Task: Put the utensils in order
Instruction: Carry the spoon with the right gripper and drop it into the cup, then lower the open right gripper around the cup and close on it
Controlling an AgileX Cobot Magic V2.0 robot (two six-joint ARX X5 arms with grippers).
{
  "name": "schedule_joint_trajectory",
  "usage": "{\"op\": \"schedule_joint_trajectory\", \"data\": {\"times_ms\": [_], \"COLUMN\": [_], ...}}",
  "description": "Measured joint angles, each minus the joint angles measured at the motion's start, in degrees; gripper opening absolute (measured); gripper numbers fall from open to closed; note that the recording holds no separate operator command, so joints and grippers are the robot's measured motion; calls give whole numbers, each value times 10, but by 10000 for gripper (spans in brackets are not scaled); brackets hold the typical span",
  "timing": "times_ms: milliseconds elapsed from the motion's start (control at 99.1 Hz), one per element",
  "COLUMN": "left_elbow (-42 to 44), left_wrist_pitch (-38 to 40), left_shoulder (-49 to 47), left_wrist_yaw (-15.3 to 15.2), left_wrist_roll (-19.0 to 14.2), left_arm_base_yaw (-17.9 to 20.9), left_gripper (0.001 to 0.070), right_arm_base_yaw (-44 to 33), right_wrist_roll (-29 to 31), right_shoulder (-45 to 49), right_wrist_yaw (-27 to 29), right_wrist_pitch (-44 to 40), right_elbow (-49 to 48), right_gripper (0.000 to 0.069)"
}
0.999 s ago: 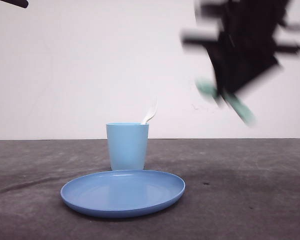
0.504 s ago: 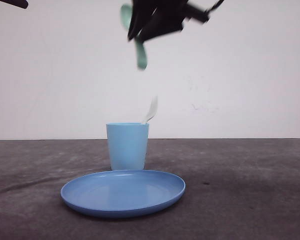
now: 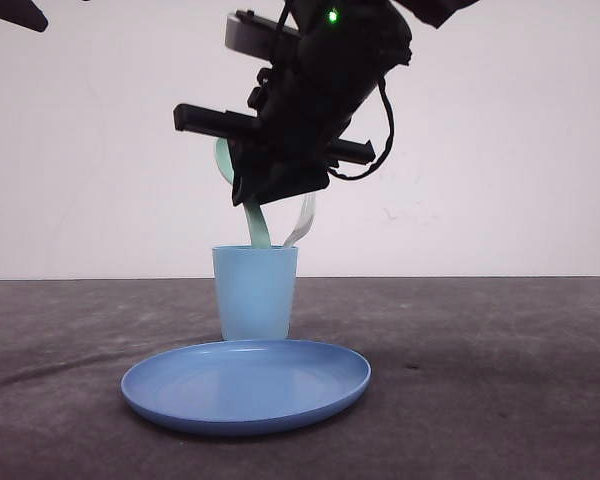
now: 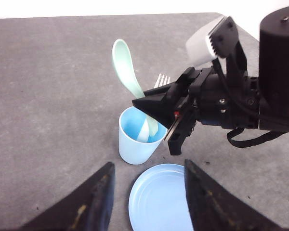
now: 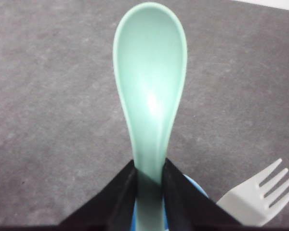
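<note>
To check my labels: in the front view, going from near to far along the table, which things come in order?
Round blue plastic plate → light-blue plastic cup, which holds the small white plastic fork.

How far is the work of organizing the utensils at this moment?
Done: the white fork stands in the light-blue cup, tines up. In hand: the right gripper is shut on the mint-green spoon, whose handle end is inside the cup's mouth, bowl upward. Left: to release the spoon and draw the arm away. The left gripper is open and holds nothing, and the blue plate is bare.
</note>
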Motion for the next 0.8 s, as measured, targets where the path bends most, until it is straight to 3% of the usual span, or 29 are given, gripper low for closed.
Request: {"op": "schedule_joint_trajectory", "data": {"times_ms": [121, 212, 504, 797], "left_elbow": [0, 0, 0, 0], "left_wrist_pitch": [0, -5, -16, -16], "left_shoulder": [0, 0, 0, 0], "left_wrist_yaw": [0, 0, 0, 0], "left_wrist_roll": [0, 1, 11, 11], "left_arm_base_yaw": [0, 0, 0, 0], "left_gripper": [270, 270, 270, 270], "right_arm_base_yaw": [0, 0, 25, 71], "right_wrist_roll": [4, 5, 12, 39], "right_shoulder": [0, 0, -77, -165], "right_wrist_yaw": [0, 0, -14, -15], "right_wrist_pitch": [-1, -1, -71, -315], "right_elbow": [0, 0, 0, 0], "right_gripper": [236, 277, 281, 268]}}
